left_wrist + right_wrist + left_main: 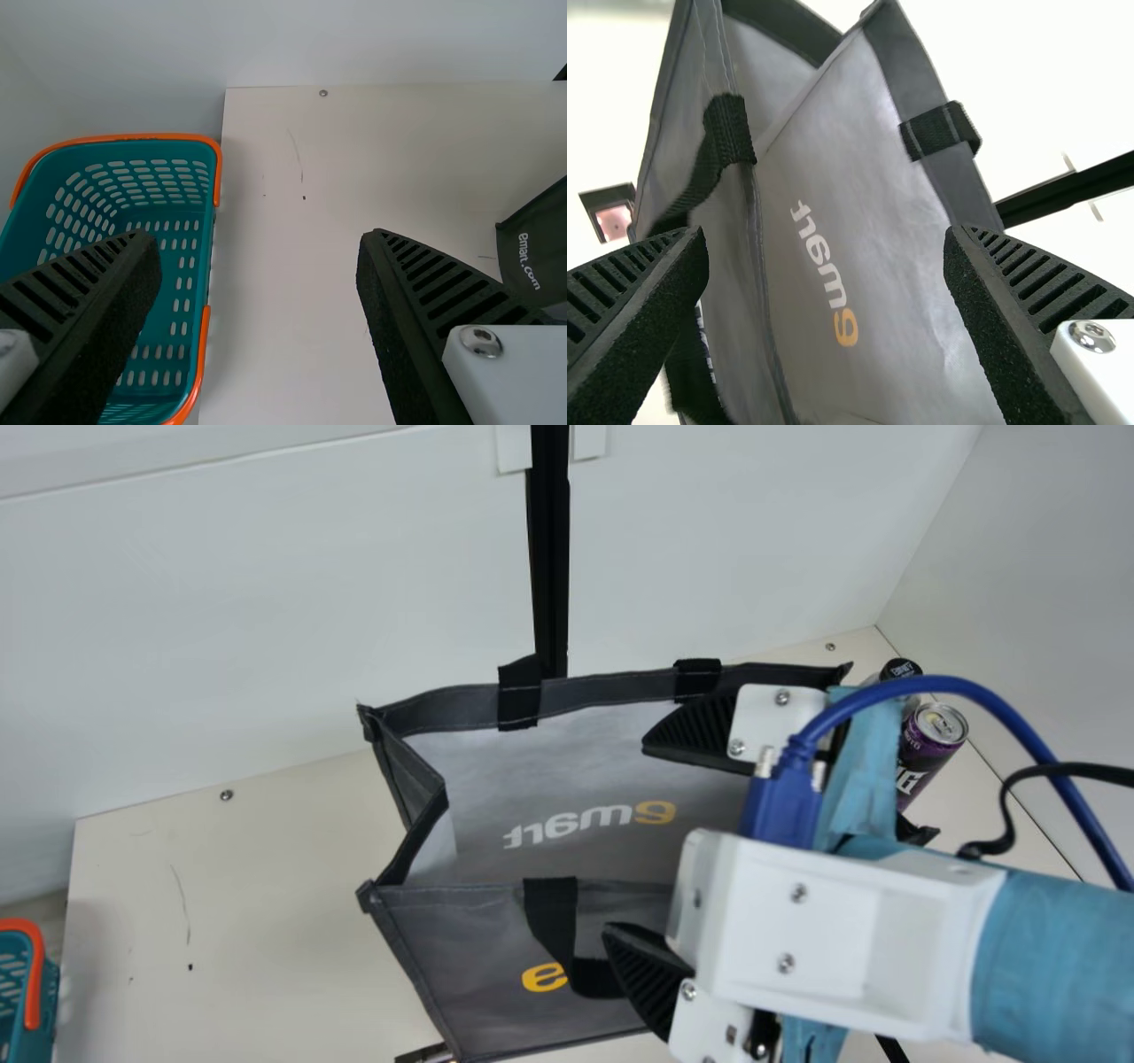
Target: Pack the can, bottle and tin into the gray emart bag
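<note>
The gray emart bag (558, 771) stands open on the cream tabletop (266, 912); pale and yellow lettering marks its broad sides, and a black strap (551, 917) hangs down the near side. In the main view the right gripper (625, 840) reaches in from the robot's right, over the bag; its ribbed fingers (700, 731) are spread wide, one toward the far side of the bag and the other in front of the near panel, and the right wrist view looks onto the bag between them. The purple can (930, 748) stands outside the bag, near its right end; the black-topped bottle (901, 669) is just beside the can, on the side toward the back wall (266, 620). A small dark-rimmed item with a pinkish face (613, 220) lies near the bag's near side, partly hidden; whether it is the tin cannot be told. In the left wrist view the left gripper (261, 239) has its fingers spread wide apart; a teal basket (115, 137) with orange handles sits at the tabletop's left edge; behind the bag rises a black post (550, 558).
</note>
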You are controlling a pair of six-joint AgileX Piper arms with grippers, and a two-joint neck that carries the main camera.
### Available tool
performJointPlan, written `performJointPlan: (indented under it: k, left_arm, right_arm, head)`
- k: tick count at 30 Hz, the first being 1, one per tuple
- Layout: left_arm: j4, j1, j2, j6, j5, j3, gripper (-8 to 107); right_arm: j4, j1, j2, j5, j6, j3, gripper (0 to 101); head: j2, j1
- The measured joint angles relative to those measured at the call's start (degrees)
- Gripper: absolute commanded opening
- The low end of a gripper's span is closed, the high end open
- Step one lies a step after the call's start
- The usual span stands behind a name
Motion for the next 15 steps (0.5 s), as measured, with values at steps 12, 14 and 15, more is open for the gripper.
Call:
performJointPlan:
  k: [12, 14, 15]
  left_arm:
    - [0.0, 0.0, 0.0, 0.0, 0.0, 0.0, 90]
    - [0.0, 0.0, 0.0, 0.0, 0.0, 0.0, 90]
    - [0.0, 0.0, 0.0, 0.0, 0.0, 0.0, 90]
  right_arm:
    - [3.6, -4.4, -1.2, 0.0, 2.6, -5.2, 91]
    - [3.6, -5.5, -1.2, 0.1, 3.0, -6.3, 91]
    - [3.6, -6.2, -1.2, 0.0, 3.4, -6.9, 91]
  head:
    - [0.0, 0.0]
    - [0.0, 0.0]
    - [0.0, 0.1]
